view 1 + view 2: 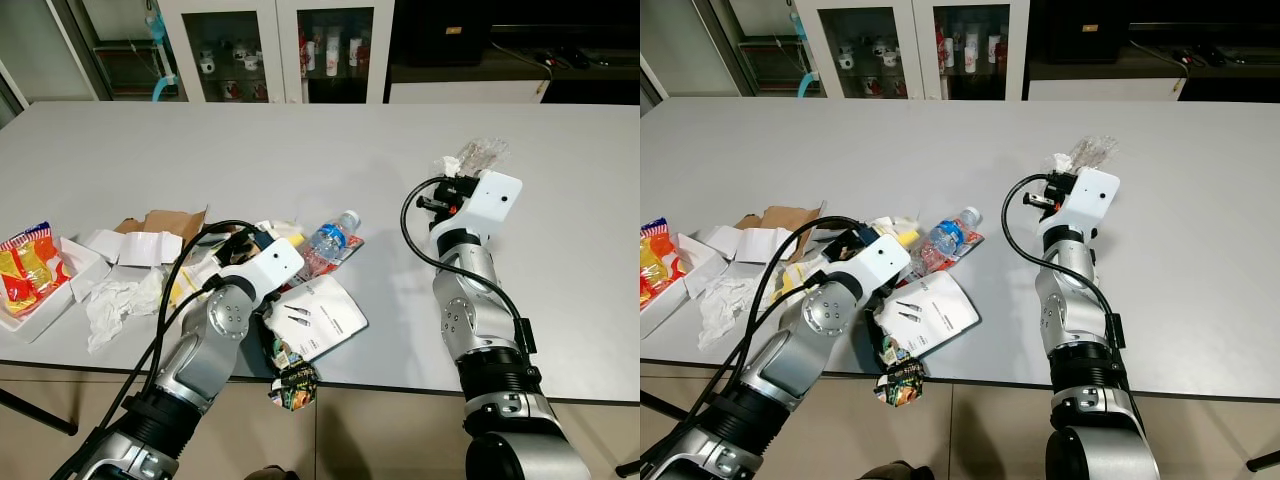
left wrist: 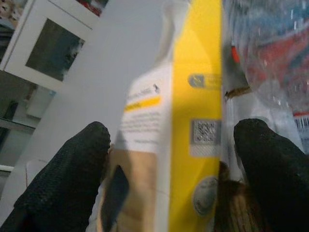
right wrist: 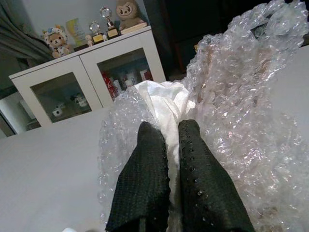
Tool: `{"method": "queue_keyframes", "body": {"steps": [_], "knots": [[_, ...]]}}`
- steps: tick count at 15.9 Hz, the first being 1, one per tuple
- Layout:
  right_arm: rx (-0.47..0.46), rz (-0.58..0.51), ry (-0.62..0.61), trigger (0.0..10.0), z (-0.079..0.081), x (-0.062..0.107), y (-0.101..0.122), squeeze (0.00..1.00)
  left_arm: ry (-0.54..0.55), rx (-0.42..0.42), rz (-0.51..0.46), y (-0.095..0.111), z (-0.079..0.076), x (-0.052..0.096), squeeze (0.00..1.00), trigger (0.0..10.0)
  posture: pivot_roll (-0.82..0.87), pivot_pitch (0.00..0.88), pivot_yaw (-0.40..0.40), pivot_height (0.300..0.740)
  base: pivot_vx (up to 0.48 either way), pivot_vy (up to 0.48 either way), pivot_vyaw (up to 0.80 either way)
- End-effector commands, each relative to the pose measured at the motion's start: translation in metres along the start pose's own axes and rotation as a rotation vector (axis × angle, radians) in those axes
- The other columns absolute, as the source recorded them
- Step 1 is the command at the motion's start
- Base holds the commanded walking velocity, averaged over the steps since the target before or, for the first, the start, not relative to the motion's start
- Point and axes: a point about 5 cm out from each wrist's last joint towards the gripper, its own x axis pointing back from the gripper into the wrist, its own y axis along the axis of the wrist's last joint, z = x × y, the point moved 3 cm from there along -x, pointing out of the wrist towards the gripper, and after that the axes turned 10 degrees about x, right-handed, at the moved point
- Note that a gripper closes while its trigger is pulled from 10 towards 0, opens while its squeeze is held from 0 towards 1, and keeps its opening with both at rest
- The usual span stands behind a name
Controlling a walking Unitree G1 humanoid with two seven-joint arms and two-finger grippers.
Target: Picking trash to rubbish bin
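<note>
A heap of trash lies at the near left of the white table (image 1: 300, 150). In it my left gripper (image 1: 240, 243) is open, its fingers (image 2: 72, 169) standing on either side of a yellow and white carton (image 2: 193, 121) without closing on it. A clear water bottle (image 1: 330, 238) with a blue label lies just beside the carton. Further right, my right gripper (image 3: 169, 126) is shut on a wad of bubble wrap (image 1: 483, 152) with white paper (image 3: 166, 104) inside it, held a little above the table.
A white booklet (image 1: 315, 315) and a crumpled dark wrapper (image 1: 290, 380) lie at the table's front edge. Crumpled tissue (image 1: 120, 300), white boxes (image 1: 130, 245), torn cardboard (image 1: 165, 220) and a snack packet (image 1: 25, 275) sit at the left. A glass-door cabinet (image 1: 270, 50) stands behind.
</note>
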Motion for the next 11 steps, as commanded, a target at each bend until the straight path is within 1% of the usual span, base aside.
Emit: {"method": "queue_keyframes", "body": {"steps": [1,2,6,11], "knots": [[-0.001,-0.018,0.008,10.0,0.0037,-0.0029,0.0074,0.0,0.014,-0.002,-0.007,-0.0024,0.0002,0.0002,0.0,4.4,0.03,0.033,0.063,0.74,0.0,0.0,0.0],[-0.001,-0.018,0.007,10.0,0.0035,-0.0029,0.0074,0.0,0.032,0.006,-0.036,0.0031,0.0032,-0.0004,0.0,0.0,0.03,0.032,0.062,0.74,0.0,0.0,0.0],[0.0,-0.018,0.007,10.0,0.0032,-0.0027,0.007,0.0,0.047,0.002,-0.06,0.007,0.0057,-0.0018,0.0,0.0,0.02,0.031,0.064,0.74,0.0,0.0,0.0],[0.0,-0.017,0.006,10.0,0.0027,-0.0029,0.0071,0.0,0.043,-0.014,-0.047,0.0049,0.0057,-0.0028,0.0,0.0,0.02,0.032,0.063,0.74,0.0,0.0,0.0]]}}
